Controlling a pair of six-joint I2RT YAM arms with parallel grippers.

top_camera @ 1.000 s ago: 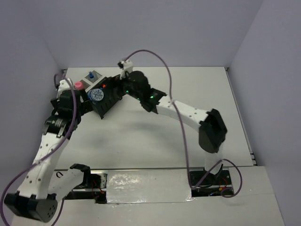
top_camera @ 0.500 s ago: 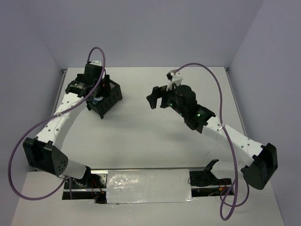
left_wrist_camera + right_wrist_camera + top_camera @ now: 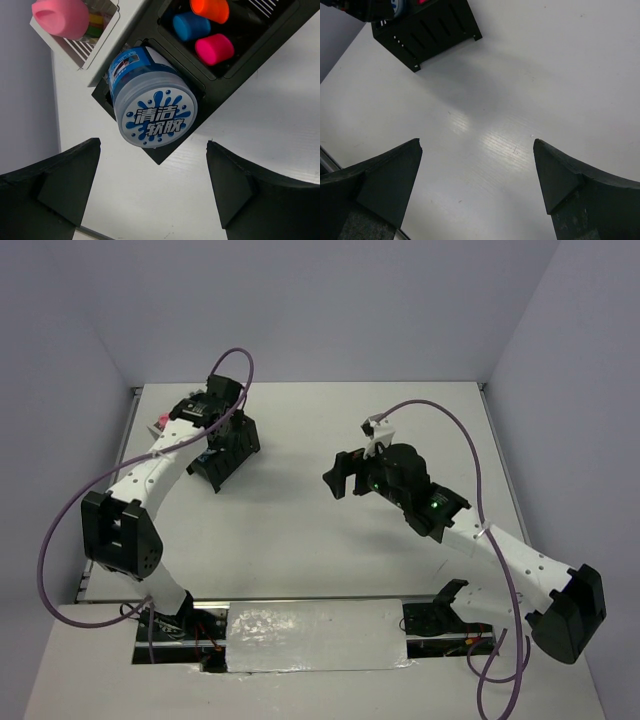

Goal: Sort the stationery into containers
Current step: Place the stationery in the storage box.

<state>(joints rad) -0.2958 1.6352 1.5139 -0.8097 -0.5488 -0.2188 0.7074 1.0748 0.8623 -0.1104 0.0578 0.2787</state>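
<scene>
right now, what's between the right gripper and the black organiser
Nothing: only bare white table lies between the right gripper and the black organiser, as the top external view shows.

I read this as robot lab test cell, not home or office. White tabletop (image 3: pixel 330 530) boxed in by plain pale walls (image 3: pixel 330 300) on three sides. Left arm (image 3: pixel 150 465) and right arm (image 3: pixel 510 550) bolted at near edge. Purple cables (image 3: pixel 42 558) loop loose. I see exposed wiring (image 3: pixel 468 642) at bases, shiny taped strip (image 3: pixel 315 635) between them.
</scene>
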